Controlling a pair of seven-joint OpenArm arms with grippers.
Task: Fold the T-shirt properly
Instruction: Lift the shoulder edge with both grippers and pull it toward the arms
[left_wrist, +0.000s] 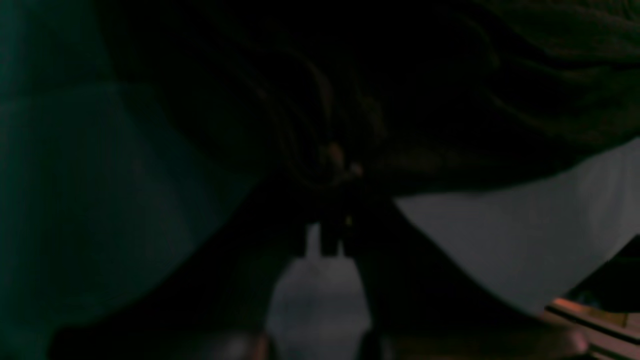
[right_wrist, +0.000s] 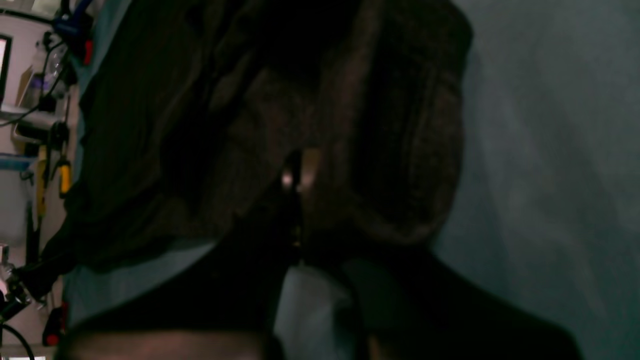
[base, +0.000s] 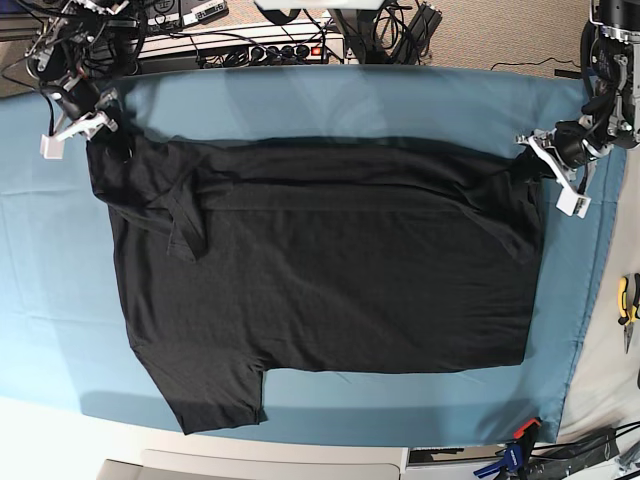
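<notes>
A: Covering nearly the whole base view is a blue table cloth (base: 330, 100), reaching from nine o'clock across to three o'clock. What is lying on it?

B: A black T-shirt (base: 330, 280) is lying spread across the middle of the cloth, plain side showing. Its top edge is folded over into a band running along twelve o'clock. One sleeve is hanging down toward seven o'clock, and another flap of fabric is lying folded near ten o'clock.

A: Where are the arms sitting?

B: The right gripper (base: 97, 128) is sitting at ten o'clock, pinching the shirt's upper corner there. The left gripper (base: 537, 160) is sitting at two o'clock, pinching the opposite upper corner.

A: Are the jaws closed?

B: Yes. In the right wrist view the right gripper (right_wrist: 295, 180) is showing its jaws pressed together on bunched black cloth. The left wrist view is very dark, but the left gripper (left_wrist: 345, 165) is likewise clamping a fold of the shirt, with blue cloth visible behind.

A: Anything smaller?

B: Yellow-handled pliers (base: 626, 305) are lying off the cloth at three o'clock, and a blue and orange clamp (base: 517, 447) is gripping the cloth's edge at five o'clock.
</notes>
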